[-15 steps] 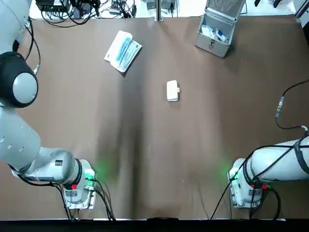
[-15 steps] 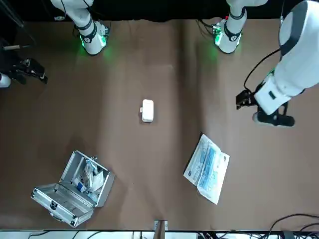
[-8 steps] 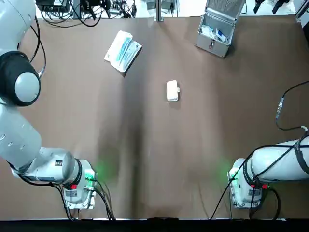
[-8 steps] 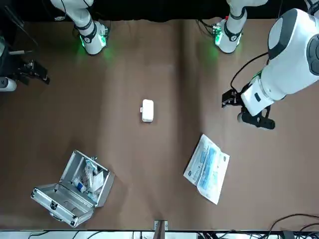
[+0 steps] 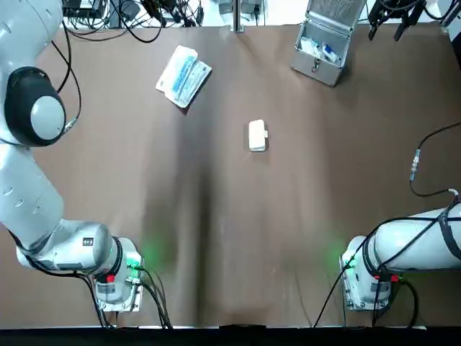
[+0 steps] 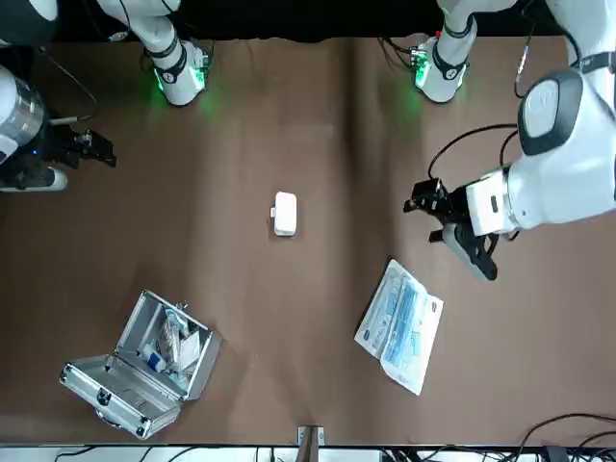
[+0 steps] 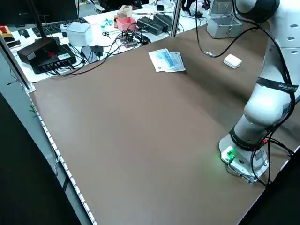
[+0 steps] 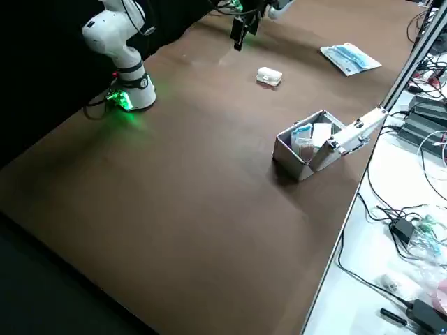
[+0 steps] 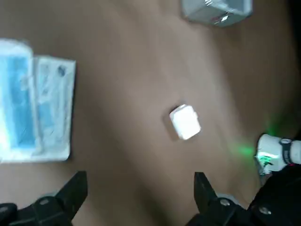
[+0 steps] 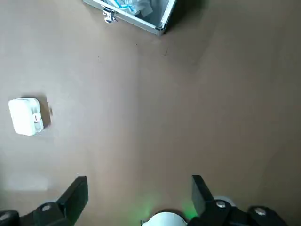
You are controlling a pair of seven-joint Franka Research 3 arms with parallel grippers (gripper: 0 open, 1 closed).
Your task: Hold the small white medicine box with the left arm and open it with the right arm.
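The left gripper (image 9: 139,178) hung over the table's (image 5: 238,238) left half, near the blue-and-white packet (image 5: 184,76), its fingers spread and empty. The small white medicine box (image 5: 257,135) lay flat mid-table, apart from both grippers. The right gripper (image 10: 138,180) hovered at the right side, likewise spread wide and empty.

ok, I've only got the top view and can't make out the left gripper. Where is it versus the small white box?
Observer: front view has the left gripper in the air on the robot's left of the small white box, well apart from it.
Operator: Open?
Observer: yes, left wrist view shows its fingers spread wide, nothing between them.
Operator: and the right one?
Observer: the right gripper is open and empty too in its wrist view, far from the box.
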